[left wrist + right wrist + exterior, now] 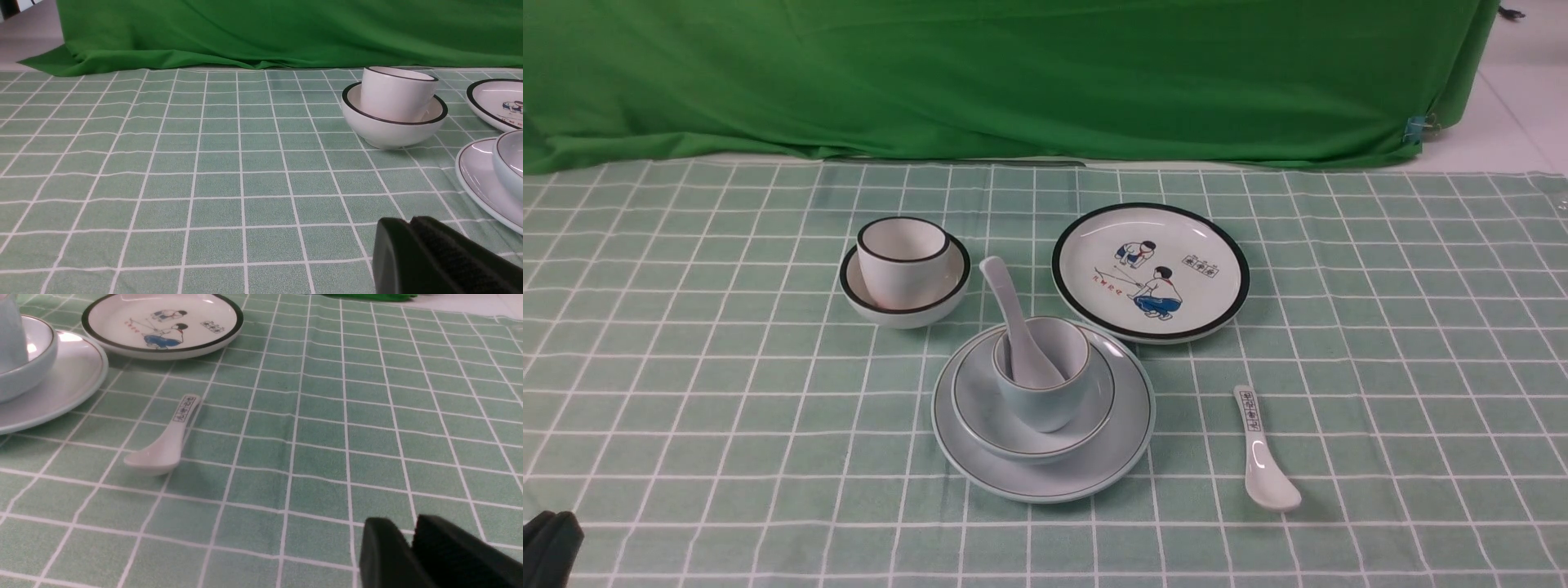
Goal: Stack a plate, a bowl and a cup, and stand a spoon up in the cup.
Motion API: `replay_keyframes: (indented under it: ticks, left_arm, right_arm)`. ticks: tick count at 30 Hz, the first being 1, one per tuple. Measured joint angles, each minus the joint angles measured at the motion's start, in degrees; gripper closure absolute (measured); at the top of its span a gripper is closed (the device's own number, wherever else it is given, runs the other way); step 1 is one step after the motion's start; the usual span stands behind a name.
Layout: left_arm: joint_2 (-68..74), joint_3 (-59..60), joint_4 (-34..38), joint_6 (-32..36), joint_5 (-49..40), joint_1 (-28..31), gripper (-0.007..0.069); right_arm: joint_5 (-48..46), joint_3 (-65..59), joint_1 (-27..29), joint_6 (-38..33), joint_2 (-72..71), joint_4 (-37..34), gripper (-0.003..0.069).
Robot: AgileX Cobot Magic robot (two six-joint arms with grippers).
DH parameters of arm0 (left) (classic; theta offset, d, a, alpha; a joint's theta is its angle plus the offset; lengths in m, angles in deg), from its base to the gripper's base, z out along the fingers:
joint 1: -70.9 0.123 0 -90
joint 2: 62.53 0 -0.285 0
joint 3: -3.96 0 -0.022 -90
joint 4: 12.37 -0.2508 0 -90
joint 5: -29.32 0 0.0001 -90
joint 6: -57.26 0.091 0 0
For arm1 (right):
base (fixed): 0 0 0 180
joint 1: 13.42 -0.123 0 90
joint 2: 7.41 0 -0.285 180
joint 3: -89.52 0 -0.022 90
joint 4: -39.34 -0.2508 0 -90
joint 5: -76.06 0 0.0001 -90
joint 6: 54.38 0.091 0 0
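The plain pale blue plate point(1111, 457) lies at the front centre of the table. The plain bowl point(980, 408) sits on it, and the pale blue cup point(1045, 400) stands in the bowl. The plain white spoon point(1005, 294) stands in the cup, handle leaning up and to the back left. My left gripper point(408, 222) is shut and empty, low at the front left, apart from the stack; its tip shows in the front view point(551, 543). My right gripper point(410, 526) is part open and empty, over bare cloth right of the stack; it is out of the front view.
A white black-rimmed cup point(903, 257) stands in a black-rimmed white bowl point(870, 298) behind and left of the stack. A cartoon plate point(1217, 245) lies behind right. A short spoon with black characters point(1262, 453) lies right of the stack. Green cloth hangs at the back.
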Motion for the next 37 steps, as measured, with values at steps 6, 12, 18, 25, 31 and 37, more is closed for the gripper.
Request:
replay_keyframes:
  ticks: [6,12,18,25,31,37]
  left_arm:
    - [0.00,0.00,-0.06,0.00,0.00,0.00,0.0613]
    - [0.00,0.00,-0.06,0.00,0.00,0.00,0.0613]
    - [0.00,0.00,-0.06,0.00,0.00,0.00,0.0613]
    - [0.00,0.00,-0.06,0.00,0.00,0.00,0.0613]
    - [0.00,0.00,-0.06,0.18,0.00,0.00,0.0613]
    - [0.00,0.00,-0.06,0.34,0.00,0.00,0.0613]
  right_arm:
    - [0.00,0.00,0.00,0.00,0.00,0.00,0.0491]
    - [0.00,0.00,0.00,0.00,0.00,0.00,0.0476]
    - [0.00,0.00,0.00,0.00,0.00,0.00,0.0457]
    - [0.00,0.00,0.00,0.00,0.00,0.00,0.0446]
    - [0.00,0.00,0.00,0.00,0.00,0.00,0.0442]
    - [0.00,0.00,0.00,0.00,0.00,0.00,0.0442]
